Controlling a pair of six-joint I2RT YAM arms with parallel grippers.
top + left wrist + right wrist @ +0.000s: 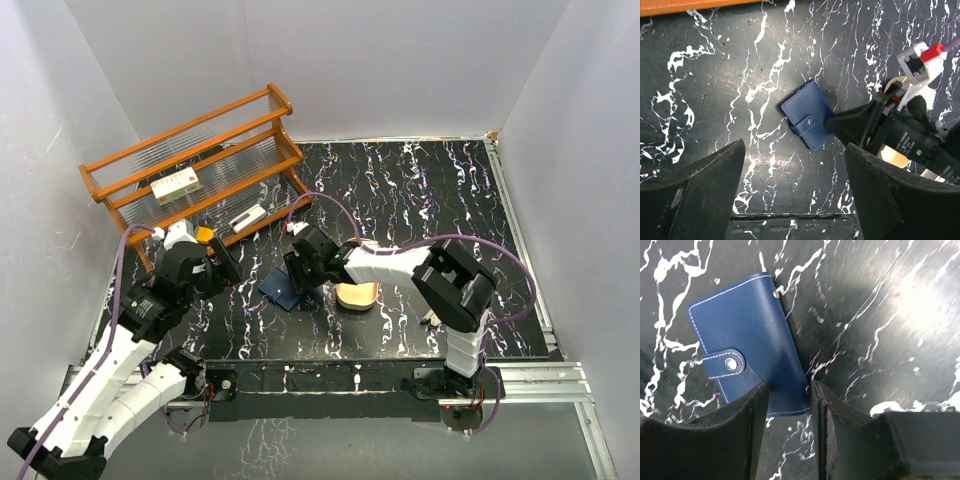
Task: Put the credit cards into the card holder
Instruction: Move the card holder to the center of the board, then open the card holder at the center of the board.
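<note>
Right hand (789,390) points down at the bench (880,315), fingers part-spread astride the card holder's (745,340) 5 o'clock corner, not clamped. The holder lies flat, snapped shut, at 9 o'clock from the tan tray (357,296). With so thin a corner bite, it could pivot or skid away. Left hand (795,145) hovers above, spread wide, well clear of the right.
</note>
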